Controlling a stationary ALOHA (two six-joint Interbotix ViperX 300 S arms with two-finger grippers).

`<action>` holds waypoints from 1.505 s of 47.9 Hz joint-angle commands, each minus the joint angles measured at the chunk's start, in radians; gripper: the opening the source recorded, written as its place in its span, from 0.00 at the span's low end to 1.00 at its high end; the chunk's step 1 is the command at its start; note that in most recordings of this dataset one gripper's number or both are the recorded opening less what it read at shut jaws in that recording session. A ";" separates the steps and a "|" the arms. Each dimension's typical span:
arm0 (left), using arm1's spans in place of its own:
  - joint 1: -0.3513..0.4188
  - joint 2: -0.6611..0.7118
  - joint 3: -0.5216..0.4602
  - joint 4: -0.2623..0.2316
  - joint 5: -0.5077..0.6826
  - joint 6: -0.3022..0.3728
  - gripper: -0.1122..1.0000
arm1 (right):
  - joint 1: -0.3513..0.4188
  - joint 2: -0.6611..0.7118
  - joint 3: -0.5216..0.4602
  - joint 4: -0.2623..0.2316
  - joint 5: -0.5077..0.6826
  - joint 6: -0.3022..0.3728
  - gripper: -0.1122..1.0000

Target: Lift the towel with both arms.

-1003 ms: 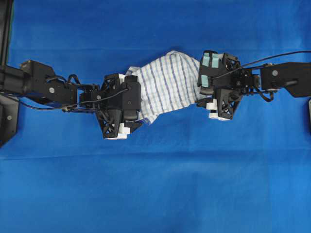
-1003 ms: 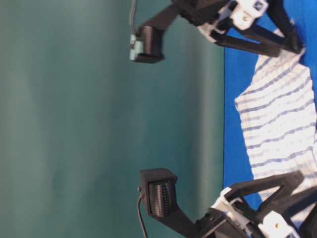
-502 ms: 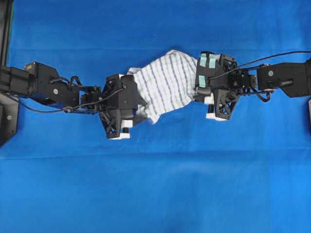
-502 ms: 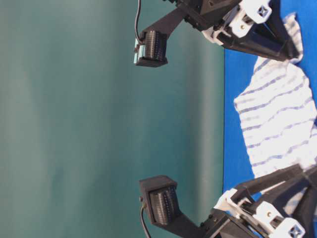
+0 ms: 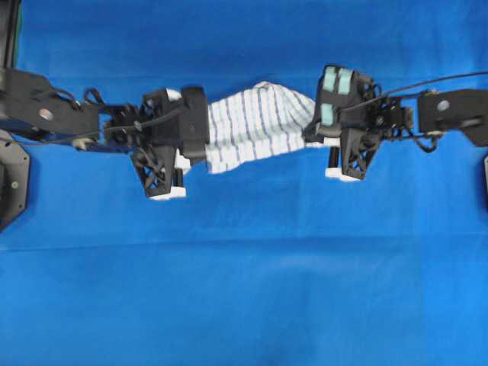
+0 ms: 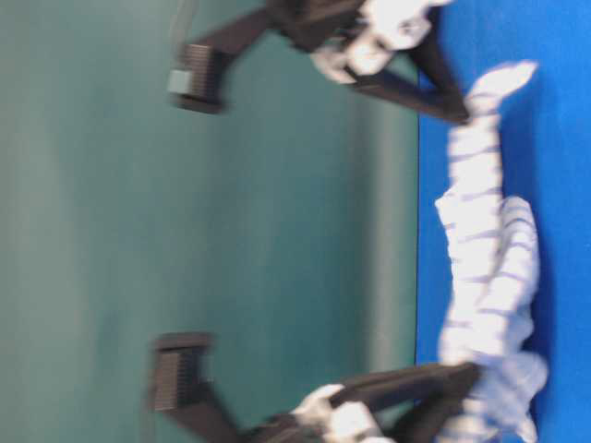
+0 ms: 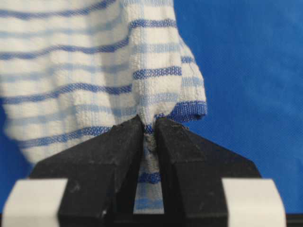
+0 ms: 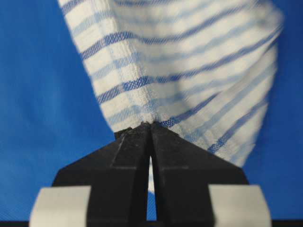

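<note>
1. Towel (image 7: 94, 71) fabric is pinched between the tips of the left end effector (image 7: 150, 126), which is clamped narrow on a bunched fold near a blue-edged corner.
2. At the other end, the right end effector (image 8: 150, 125) is likewise closed tight on a gathered edge of the same cloth, its tips nearly meeting.
3. Inward from both grips, the towel (image 5: 255, 126) spans the gap between the two, its long axis running left to right across the overhead view, from the left end effector (image 5: 200, 136) to the right end effector (image 5: 314, 128).
4. Each arm holds its own end, so neither is nearer than the other; the cloth lies straight ahead of both sets of tips.
5. In the blurred table-level view the towel (image 6: 485, 277) looks gathered into a narrow band; I cannot tell there how far it is clear of the blue counter (image 5: 244, 290).
6. My judgement: the lift depends on both ends rising evenly, or the middle will sag or one grip will be tugged.
</note>
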 commanded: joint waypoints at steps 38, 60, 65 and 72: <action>0.064 -0.417 -0.459 0.000 0.442 0.008 0.17 | -0.002 -0.419 -0.457 -0.006 0.500 -0.138 0.10; 0.069 -0.416 -0.566 0.002 0.486 0.006 0.17 | 0.054 -0.416 -0.594 -0.006 0.569 -0.141 0.10; 0.069 -0.416 -0.566 0.002 0.485 0.008 0.17 | 0.054 -0.408 -0.597 -0.006 0.568 -0.140 0.10; 0.069 -0.411 -0.563 0.003 0.485 0.025 0.17 | 0.054 -0.405 -0.595 -0.006 0.569 -0.149 0.10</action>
